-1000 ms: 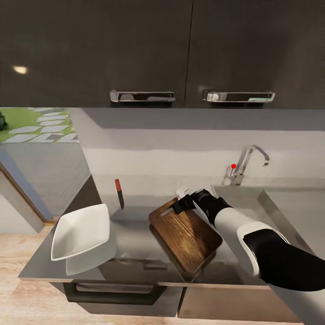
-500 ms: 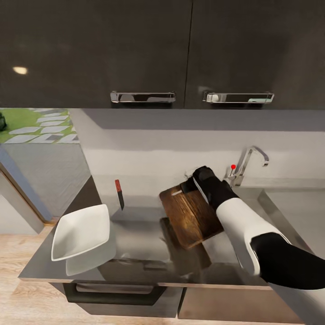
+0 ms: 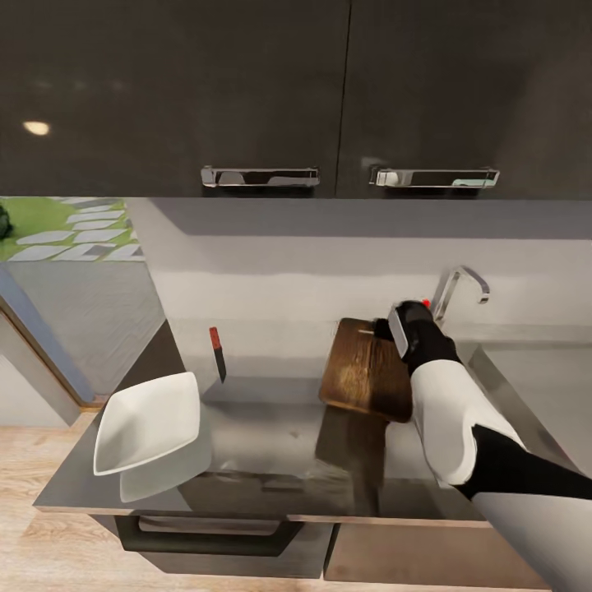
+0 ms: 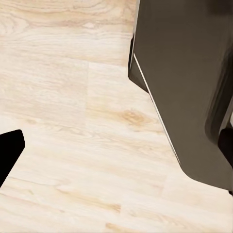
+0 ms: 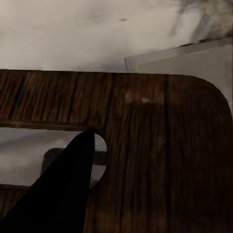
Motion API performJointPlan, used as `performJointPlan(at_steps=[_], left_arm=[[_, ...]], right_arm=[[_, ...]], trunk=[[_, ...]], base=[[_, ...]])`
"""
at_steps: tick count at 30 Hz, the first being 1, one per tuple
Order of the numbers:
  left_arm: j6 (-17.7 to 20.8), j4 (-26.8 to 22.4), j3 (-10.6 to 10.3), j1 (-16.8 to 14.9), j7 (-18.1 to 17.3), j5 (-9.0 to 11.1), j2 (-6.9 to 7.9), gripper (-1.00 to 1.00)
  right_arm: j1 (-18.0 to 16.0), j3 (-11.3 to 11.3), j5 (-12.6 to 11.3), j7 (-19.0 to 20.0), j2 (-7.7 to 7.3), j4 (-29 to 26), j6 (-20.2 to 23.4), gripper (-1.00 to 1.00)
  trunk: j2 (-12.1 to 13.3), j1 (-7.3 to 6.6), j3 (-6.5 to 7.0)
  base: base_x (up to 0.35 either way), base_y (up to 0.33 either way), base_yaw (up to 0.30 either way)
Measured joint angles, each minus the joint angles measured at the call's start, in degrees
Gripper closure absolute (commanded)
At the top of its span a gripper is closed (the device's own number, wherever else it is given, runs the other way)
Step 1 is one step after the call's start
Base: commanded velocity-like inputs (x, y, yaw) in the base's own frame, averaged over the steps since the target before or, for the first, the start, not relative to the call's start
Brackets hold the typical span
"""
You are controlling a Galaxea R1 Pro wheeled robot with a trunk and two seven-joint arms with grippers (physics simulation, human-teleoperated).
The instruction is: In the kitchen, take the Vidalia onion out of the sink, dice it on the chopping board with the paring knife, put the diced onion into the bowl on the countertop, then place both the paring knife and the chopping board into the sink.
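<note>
The right tool (image 3: 385, 329) is clamped on the handle end of the chopping board (image 3: 367, 372) and holds it lifted and tilted above the surface (image 3: 263, 444), just left of the sink (image 3: 493, 362). In the right wrist view a dark finger (image 5: 63, 189) lies across the board's slot handle, with the brown wood grain (image 5: 160, 145) close around it. The board's dark reflection shows on the glossy grey top beneath it. The paring knife (image 3: 217, 352) lies on the surface near the back wall, its red-orange handle pointing away from the robot, well apart from the board. The white bowl (image 3: 148, 421) sits at the left front part of the surface, near the knife. The bent chrome tap (image 3: 460, 288) rises behind the right arm. The left wrist view looks down on light wooden floor (image 4: 73, 121) and a dark cabinet corner (image 4: 184, 87); whether the left tool is apart or together cannot be told.
</note>
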Motion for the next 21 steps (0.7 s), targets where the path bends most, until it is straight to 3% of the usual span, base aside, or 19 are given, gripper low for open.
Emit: performJointPlan(at_steps=[3,9,16,21], left_arm=[[0.0,0.0,0.0,0.0,0.0,0.0,0.00,-1.00],[0.0,0.1,0.0,0.0,0.0,0.0,-0.01,-1.00],[0.0,0.5,0.0,0.0,0.0,0.0,-0.01,-1.00],[0.0,0.6,0.0,0.0,0.0,-0.1,-0.01,-1.00]], right_arm=[[0.0,-1.0,-1.0,-4.4,0.24,1.4,-3.1,1.00],[0.0,-1.7,-4.4,-8.3,0.94,2.4,-4.9,1.00],[0.0,-1.8,-11.4,-21.7,1.29,2.8,-12.0,1.00],[0.0,-1.9,-15.7,-24.7,1.31,2.8,-13.1,1.00]], trunk=[[0.0,0.00,0.00],[0.0,0.01,0.00],[0.0,0.02,0.01],[0.0,0.02,0.01]], base=[[0.000,0.000,0.000],[-0.074,0.073,0.000],[-0.209,0.193,0.000],[-0.229,0.207,0.000]])
